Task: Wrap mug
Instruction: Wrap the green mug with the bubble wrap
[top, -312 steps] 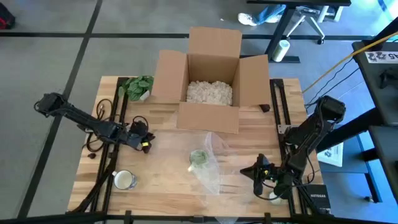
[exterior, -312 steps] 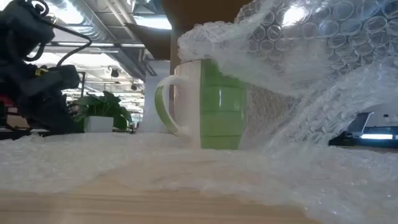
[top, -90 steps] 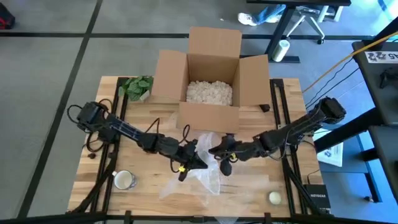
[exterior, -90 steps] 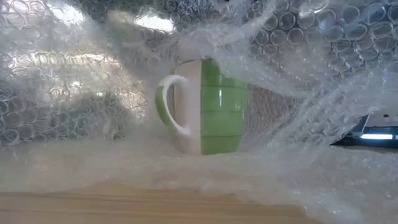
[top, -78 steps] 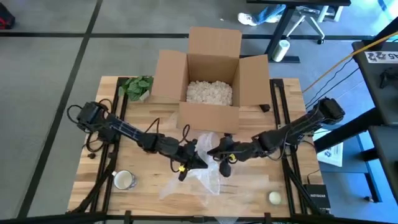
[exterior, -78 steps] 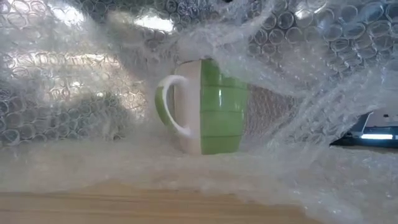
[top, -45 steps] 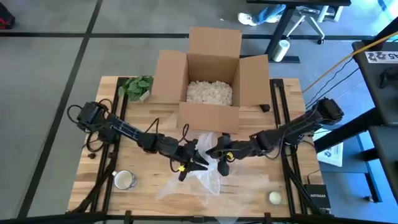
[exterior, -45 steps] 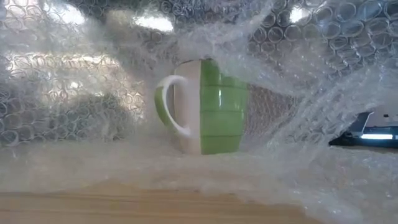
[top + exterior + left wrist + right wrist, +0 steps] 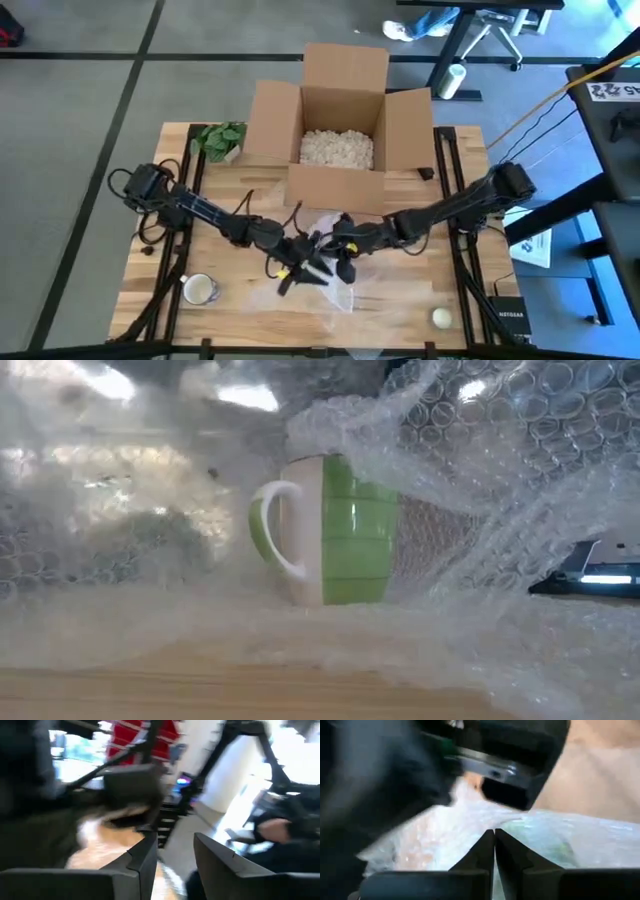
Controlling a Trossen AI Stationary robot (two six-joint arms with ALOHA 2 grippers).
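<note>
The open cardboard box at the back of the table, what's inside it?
The open cardboard box holds white packing peanuts across its floor. Anything beneath them is covered and can't be seen.

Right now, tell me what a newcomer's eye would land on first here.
First, the two arms meeting mid-table, left gripper and right gripper bunched over the bubble wrap. In the low view a green-and-white mug stands upright under that wrap. Behind them sits an open cardboard box with white filler.
</note>
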